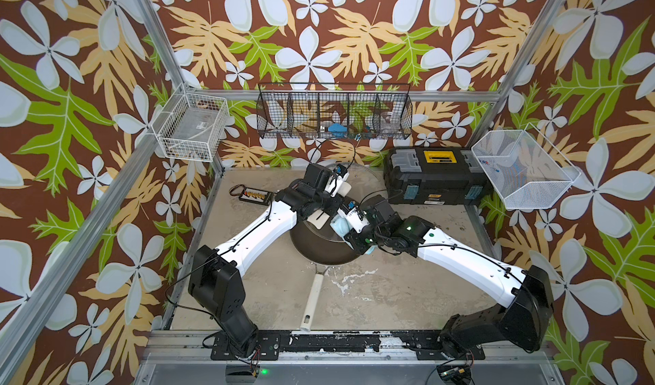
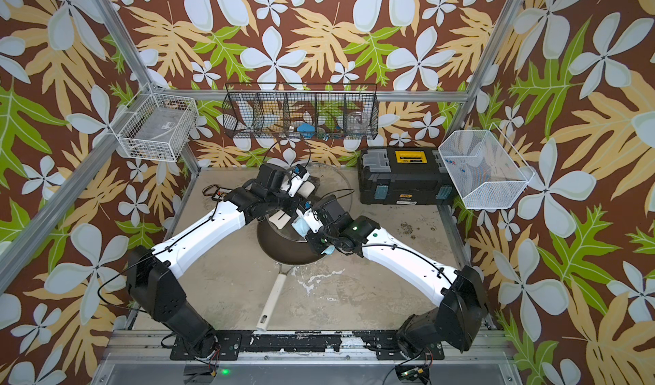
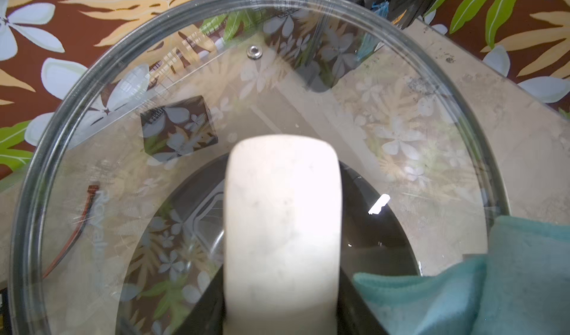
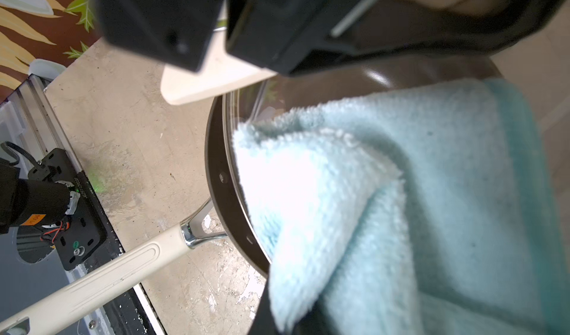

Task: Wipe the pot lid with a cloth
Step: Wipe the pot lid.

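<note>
Glass pot lid point(image 3: 401, 117) held up on a tilt over the dark frying pan point(image 1: 319, 248), mid worktop point(image 1: 390, 294). Left gripper point(image 1: 330, 204) clamped across the lid's cream bar handle point(image 3: 282, 225); the left wrist view shows black fingers point(image 4: 154, 25) on both sides of it. Lid's lower edge sits at the pan rim, contact unclear. Right gripper point(image 1: 345, 225) closed on the light blue cloth point(image 4: 401, 210), which is bunched and folded and pressed against the glass beside the handle. One cloth corner hangs below the right wrist point(image 1: 368, 250). Pan's long cream handle point(image 1: 312, 301) points toward the robot's base. Black toolbox point(image 1: 436, 177) at the far right of the worktop, well apart from the pan.
</note>
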Controlling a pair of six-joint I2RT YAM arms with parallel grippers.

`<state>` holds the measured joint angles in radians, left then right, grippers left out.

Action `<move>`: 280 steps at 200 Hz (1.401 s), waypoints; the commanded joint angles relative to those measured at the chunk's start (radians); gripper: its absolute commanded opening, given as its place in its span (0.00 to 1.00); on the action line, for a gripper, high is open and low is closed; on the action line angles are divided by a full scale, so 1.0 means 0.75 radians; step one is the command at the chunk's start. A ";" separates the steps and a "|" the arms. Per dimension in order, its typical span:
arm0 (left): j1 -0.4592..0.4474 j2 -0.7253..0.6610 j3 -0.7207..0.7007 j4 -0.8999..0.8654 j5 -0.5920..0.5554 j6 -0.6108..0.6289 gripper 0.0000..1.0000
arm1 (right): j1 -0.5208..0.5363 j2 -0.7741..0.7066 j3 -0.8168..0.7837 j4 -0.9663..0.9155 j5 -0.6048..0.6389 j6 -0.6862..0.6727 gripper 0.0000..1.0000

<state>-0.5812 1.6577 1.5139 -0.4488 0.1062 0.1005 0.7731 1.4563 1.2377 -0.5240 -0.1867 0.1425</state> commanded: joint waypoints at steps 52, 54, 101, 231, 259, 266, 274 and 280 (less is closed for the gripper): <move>-0.004 -0.021 -0.001 0.243 0.037 -0.018 0.00 | -0.001 -0.026 -0.016 -0.016 -0.015 0.033 0.00; -0.004 -0.022 -0.002 0.243 0.037 -0.017 0.00 | 0.000 -0.024 -0.015 -0.016 -0.013 0.034 0.00; -0.004 -0.058 -0.051 0.241 0.056 0.018 0.00 | -0.060 -0.025 -0.004 -0.039 -0.013 0.048 0.00; -0.004 -0.183 -0.181 0.184 0.325 0.373 0.00 | -0.227 0.009 0.109 -0.185 0.021 -0.062 0.00; -0.006 -0.191 -0.172 0.172 0.353 0.422 0.00 | -0.234 0.041 0.144 -0.189 0.024 -0.072 0.00; -0.006 -0.193 -0.172 0.171 0.352 0.430 0.00 | -0.237 0.049 0.154 -0.189 0.024 -0.073 0.00; -0.006 -0.193 -0.170 0.171 0.351 0.438 0.00 | -0.240 0.060 0.166 -0.187 0.024 -0.075 0.00; -0.006 -0.193 -0.168 0.168 0.357 0.450 0.00 | -0.243 0.067 0.171 -0.185 0.024 -0.076 0.00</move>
<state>-0.5812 1.5383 1.3659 -0.4549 0.2424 0.3943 0.5995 1.4876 1.3499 -0.6559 -0.2245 0.1001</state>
